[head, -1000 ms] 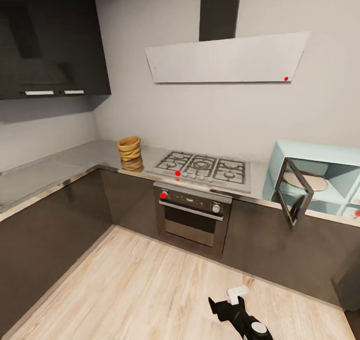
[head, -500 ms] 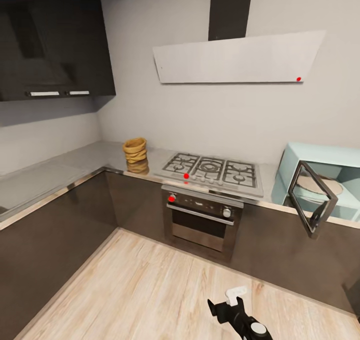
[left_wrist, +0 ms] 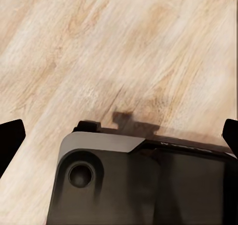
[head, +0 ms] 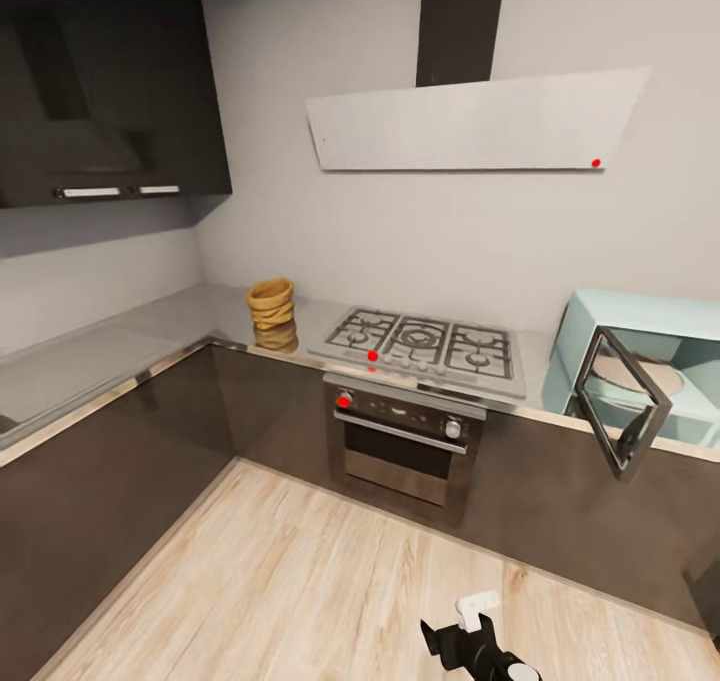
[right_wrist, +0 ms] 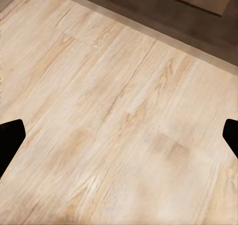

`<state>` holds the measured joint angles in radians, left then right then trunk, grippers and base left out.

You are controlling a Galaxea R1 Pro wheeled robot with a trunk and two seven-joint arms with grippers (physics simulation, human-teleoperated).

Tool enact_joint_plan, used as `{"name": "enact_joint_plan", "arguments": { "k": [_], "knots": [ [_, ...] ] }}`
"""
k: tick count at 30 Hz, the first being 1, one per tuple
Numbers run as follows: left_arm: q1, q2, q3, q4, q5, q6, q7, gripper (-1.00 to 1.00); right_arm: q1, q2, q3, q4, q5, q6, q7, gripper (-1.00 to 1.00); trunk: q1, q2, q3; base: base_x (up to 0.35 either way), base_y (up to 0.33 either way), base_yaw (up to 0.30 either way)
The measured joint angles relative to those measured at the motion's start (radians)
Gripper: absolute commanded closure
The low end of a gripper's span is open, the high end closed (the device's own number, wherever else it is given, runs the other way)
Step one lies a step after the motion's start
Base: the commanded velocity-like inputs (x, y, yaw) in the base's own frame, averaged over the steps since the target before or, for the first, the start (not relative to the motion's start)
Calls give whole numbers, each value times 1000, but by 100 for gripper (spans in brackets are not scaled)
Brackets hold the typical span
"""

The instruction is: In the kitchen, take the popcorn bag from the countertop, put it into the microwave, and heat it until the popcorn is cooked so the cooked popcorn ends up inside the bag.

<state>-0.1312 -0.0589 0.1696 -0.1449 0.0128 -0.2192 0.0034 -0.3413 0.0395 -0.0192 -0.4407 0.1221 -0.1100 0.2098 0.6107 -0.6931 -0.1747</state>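
- The kitchen's wood floor [head: 300,581] fills the near part of the head view, with dark cabinets along the left and far sides.
- The countertop [head: 120,341] runs in an L along the left and far walls, glossy grey.
- A white hood [head: 470,121] hangs on the far wall above the steel hob [head: 425,346]; the oven [head: 405,441] sits below the hob.
- The microwave [head: 650,321] stands on the countertop at the far right, its door [head: 620,401] swung open toward the room.
- The popcorn bag [head: 271,304] stands upright on the countertop, just left of the hob, well apart from the microwave.
- The right gripper [head: 470,631] hangs low over the floor at the near edge; its fingertips [right_wrist: 10,138] sit wide apart with nothing between them.
- The left gripper [left_wrist: 119,136] is also spread wide, empty, above the floor and the robot's dark base [left_wrist: 144,185].
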Motion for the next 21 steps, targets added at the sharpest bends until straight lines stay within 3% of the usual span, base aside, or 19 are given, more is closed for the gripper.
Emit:
{"name": "enact_joint_plan", "arguments": {
  "k": [6,21],
  "knots": [
    [0,1,1,0,1,0,-2,-100,0,0,0,0,0,0,2,-100,-23,42,19,318,68,0],
    [0,4,1,0,1,0,-2,-100,0,8,1,22,-1,4,1,-100,-81,147,66,283,225,0]
  ]
}}
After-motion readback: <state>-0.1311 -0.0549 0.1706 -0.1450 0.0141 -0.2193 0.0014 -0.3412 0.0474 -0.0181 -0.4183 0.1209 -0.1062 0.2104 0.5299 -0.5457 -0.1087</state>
